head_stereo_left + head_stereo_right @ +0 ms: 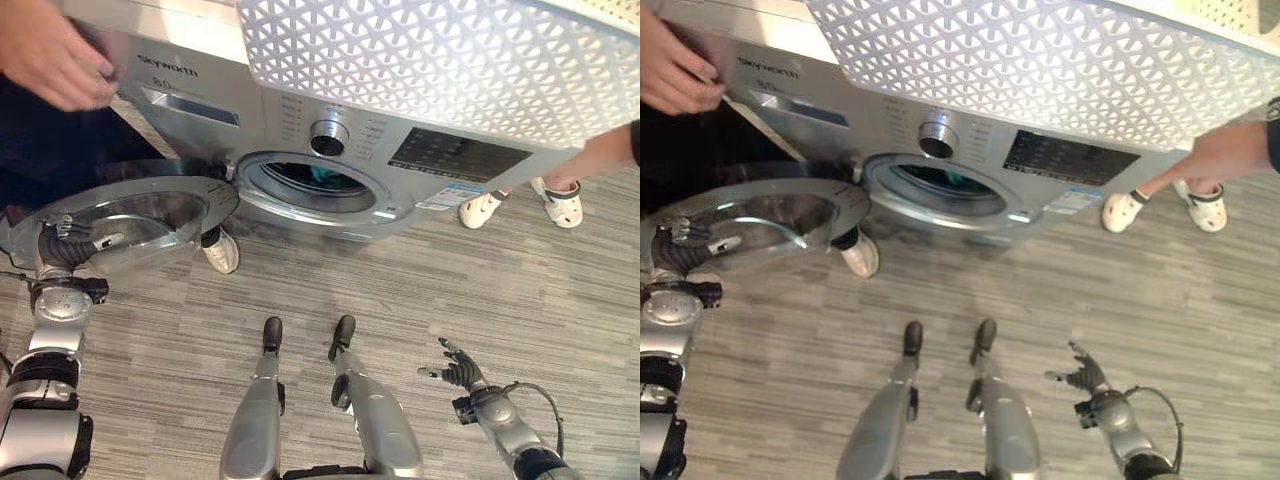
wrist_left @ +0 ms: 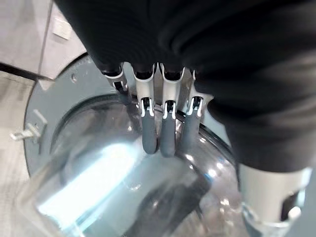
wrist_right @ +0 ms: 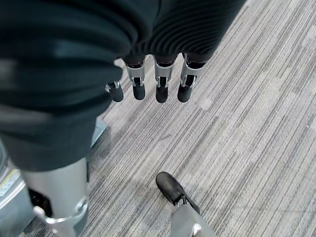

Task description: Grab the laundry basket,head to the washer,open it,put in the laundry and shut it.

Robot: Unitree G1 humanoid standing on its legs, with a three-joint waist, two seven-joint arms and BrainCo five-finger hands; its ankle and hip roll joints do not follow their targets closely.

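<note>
The silver washer (image 1: 420,150) stands in front of me with its round door (image 1: 150,215) swung wide open to the left. Something teal (image 1: 325,178) lies inside the drum. My left hand (image 1: 60,245) rests on the door's inner glass bowl, and its fingers (image 2: 158,133) lie straight against the glass (image 2: 98,187). The white lattice laundry basket (image 1: 430,60) hangs high over the washer's top, with neither of my hands on it. My right hand (image 1: 458,372) is low at the right over the floor, open and empty, its fingers (image 3: 158,84) relaxed.
A person's hand (image 1: 50,55) reaches in at the top left, and a bare arm (image 1: 600,155) comes in from the right beneath the basket. White shoes (image 1: 562,205) stand by the washer's right corner, another shoe (image 1: 222,250) below the door. The floor is grey striped planks (image 1: 560,300).
</note>
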